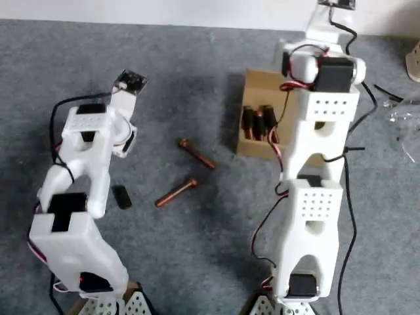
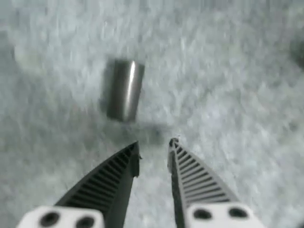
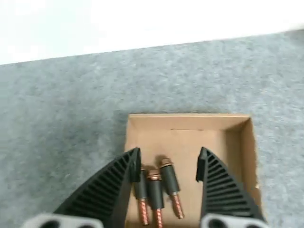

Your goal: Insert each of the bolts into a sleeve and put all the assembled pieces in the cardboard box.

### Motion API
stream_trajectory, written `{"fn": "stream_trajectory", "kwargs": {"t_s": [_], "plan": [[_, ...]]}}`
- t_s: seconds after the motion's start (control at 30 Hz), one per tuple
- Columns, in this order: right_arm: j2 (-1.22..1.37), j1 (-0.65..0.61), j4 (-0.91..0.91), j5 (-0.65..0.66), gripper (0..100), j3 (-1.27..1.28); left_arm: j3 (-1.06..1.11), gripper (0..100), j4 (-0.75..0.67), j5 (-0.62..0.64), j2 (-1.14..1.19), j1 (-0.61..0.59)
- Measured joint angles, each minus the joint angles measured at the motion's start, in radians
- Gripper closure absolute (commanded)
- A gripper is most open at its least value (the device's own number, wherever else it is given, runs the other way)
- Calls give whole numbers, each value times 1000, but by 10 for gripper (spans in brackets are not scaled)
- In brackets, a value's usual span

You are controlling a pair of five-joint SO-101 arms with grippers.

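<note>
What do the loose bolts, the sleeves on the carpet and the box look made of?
The loose bolts look like metal with a copper-coloured finish, going by their reddish sheen. The sleeves are dark and probably metal: a bright highlight runs along one. The box is plain brown cardboard, matte.

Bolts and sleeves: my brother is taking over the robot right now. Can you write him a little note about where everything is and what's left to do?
Left gripper: jaws open, empty, just short of a loose sleeve lying on the grey carpet.
Right gripper: jaws open, empty, above the cardboard box.
Done: three assembled pieces lie side by side in the box.
Left: a bolt and a second bolt lie bare on the carpet between the arms. Each needs a sleeve, then goes in the box. I can spot two loose sleeves.
</note>
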Motion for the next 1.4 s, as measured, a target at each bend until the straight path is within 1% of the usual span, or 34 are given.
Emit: {"fn": "stream_trajectory", "kwargs": {"t_s": [0.2, 0.3, 0.4, 0.5, 0.73, 0.93, 0.97, 1.03, 1.13, 1.2, 1.23, 1.33, 1.4], "plan": [[18, 41, 0, 2, 821, 0, -118, 887, -9, -18, 48, 0], [40, 49, 0, 2, 821, 0, -196, 886, 32, -18, 48, 0], [57, 51, 0, 2, 821, 0, -292, 850, 89, -25, 71, 0], [74, 52, 0, 2, 821, 0, -374, 828, 140, -25, 137, 0], [104, 89, 0, 2, 821, 0, -560, 829, 256, -25, 336, 0], [127, 137, 0, 2, 821, 0, -686, 829, 296, -25, 489, 0], [127, 143, 0, 2, 821, 0, -701, 832, 298, -26, 506, 0], [127, 152, 0, 2, 821, 0, -721, 873, 299, -26, 529, 0], [127, 158, 0, 2, 821, 0, -735, 1000, 316, -25, 545, 0], [127, 158, 0, 2, 821, 0, -740, 981, 338, -26, 548, 6], [127, 158, 0, 2, 821, 0, -741, 995, 347, -25, 548, 8], [127, 158, 0, 2, 821, 0, -750, 993, 379, -26, 543, 8], [127, 158, 0, 2, 821, 0, -740, 993, 405, -51, 520, 20]]}}
